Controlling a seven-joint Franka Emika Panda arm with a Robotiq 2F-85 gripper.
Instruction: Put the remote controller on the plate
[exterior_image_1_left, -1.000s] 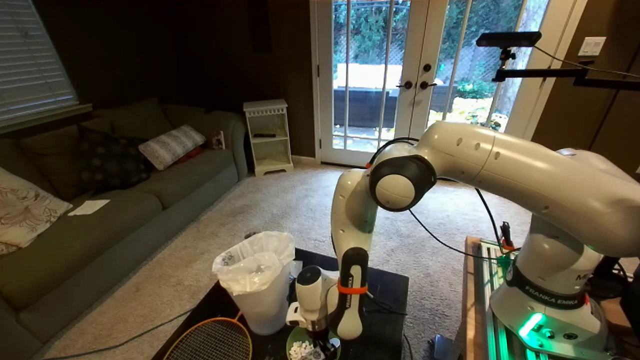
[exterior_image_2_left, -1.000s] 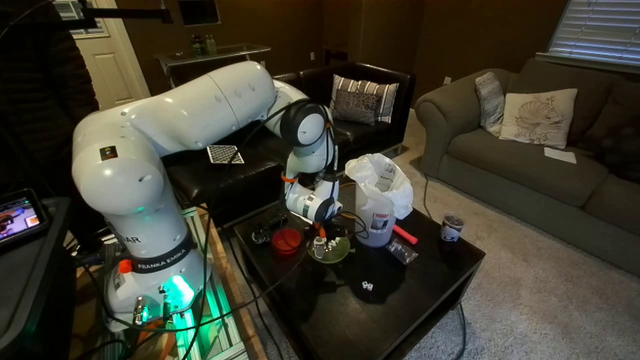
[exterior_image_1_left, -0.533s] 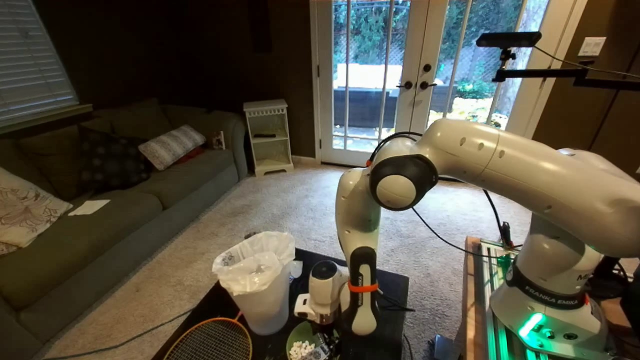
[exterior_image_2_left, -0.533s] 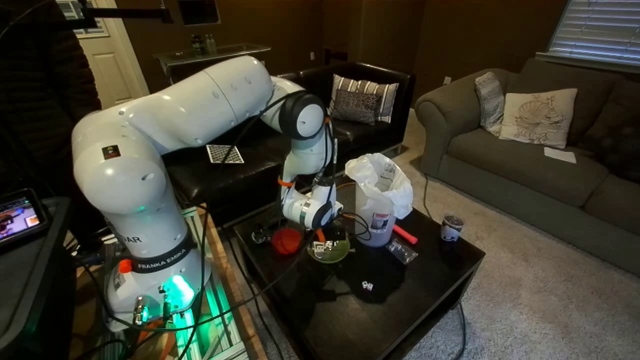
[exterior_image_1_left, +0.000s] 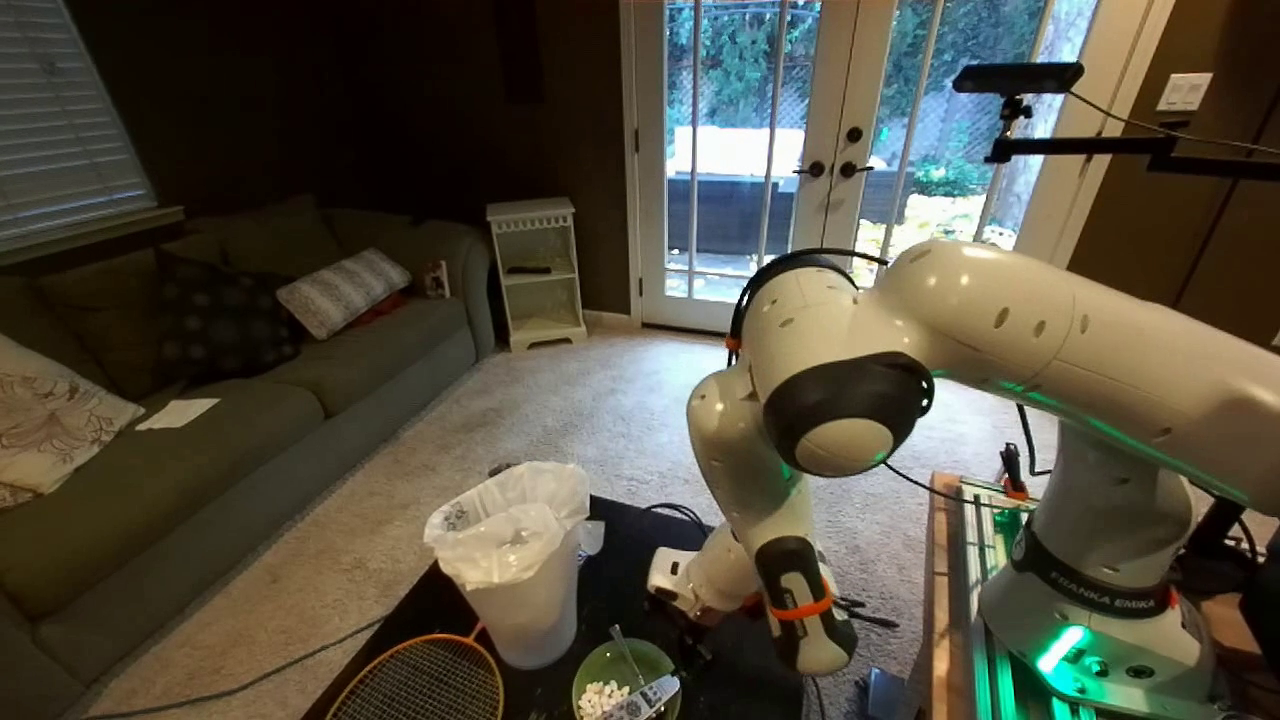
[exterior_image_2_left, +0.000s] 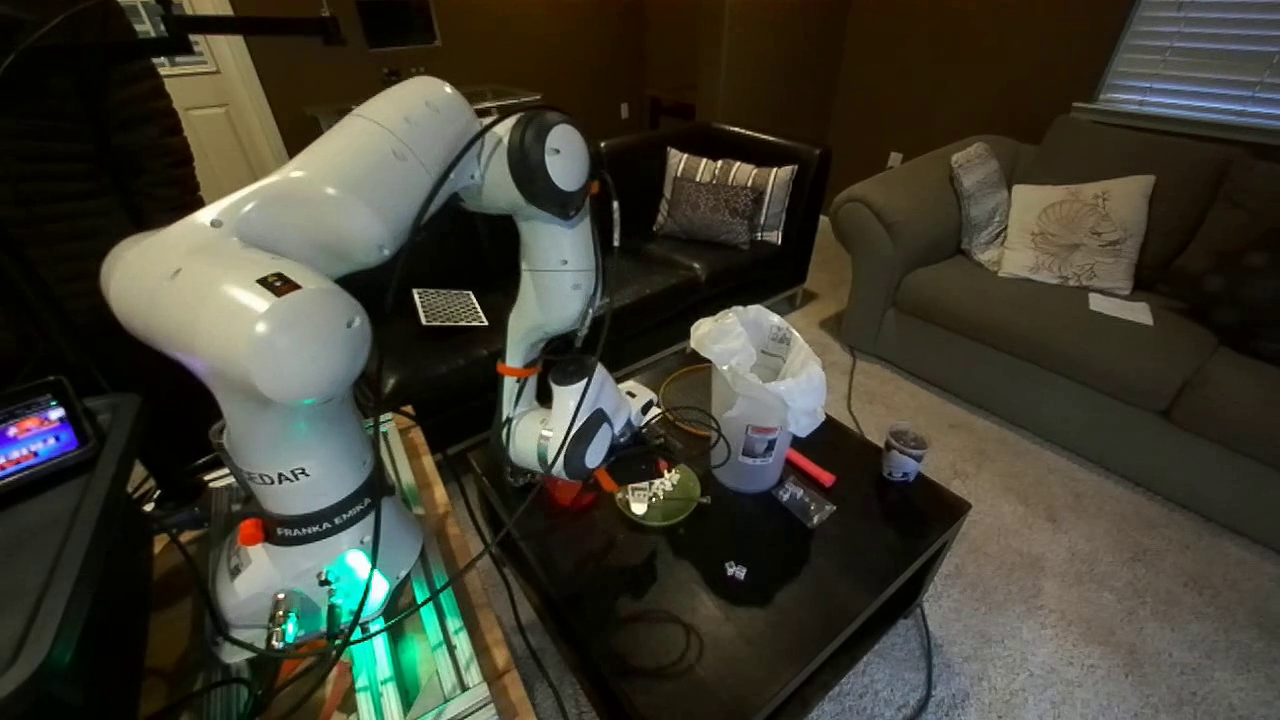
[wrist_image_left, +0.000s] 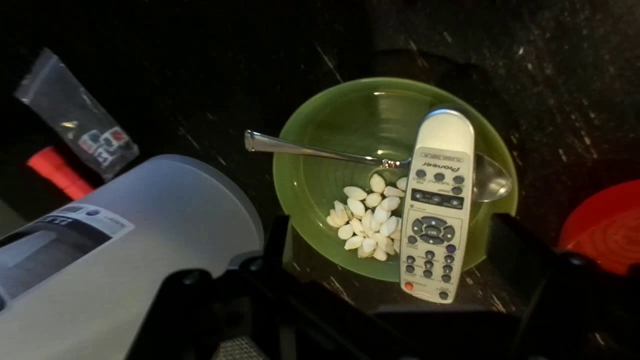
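Observation:
The remote controller (wrist_image_left: 436, 210), pale with dark buttons, lies across the green plate (wrist_image_left: 325, 107) in the wrist view. One end reaches past the rim. A silver spoon (wrist_image_left: 320, 152) passes beneath it, and a heap of white seeds (wrist_image_left: 367, 225) sits beside it. My gripper (wrist_image_left: 390, 219) is open, its dark fingers (wrist_image_left: 510, 245) wide apart and nothing held between them. In an exterior view the gripper (exterior_image_1_left: 690, 630) stands off to the side of the plate (exterior_image_1_left: 600, 665) with the remote controller (exterior_image_1_left: 650, 698) on it. Both plate (exterior_image_2_left: 680, 508) and remote controller (exterior_image_2_left: 638, 498) show again in an exterior view.
A tall white bag-lined bin (exterior_image_1_left: 530, 610) stands close to the plate. On the dark table (exterior_image_2_left: 700, 640) are a racket (exterior_image_1_left: 425, 685), a red bowl (wrist_image_left: 610, 225), a small plastic bag (wrist_image_left: 75, 115), a red handle (exterior_image_2_left: 810, 468), two dice (exterior_image_2_left: 735, 570) and a cup (exterior_image_2_left: 903, 452).
My gripper has drawn away from above the plate toward the robot base, and the wrist has tilted. The remote controller stays behind on the plate, now uncovered.

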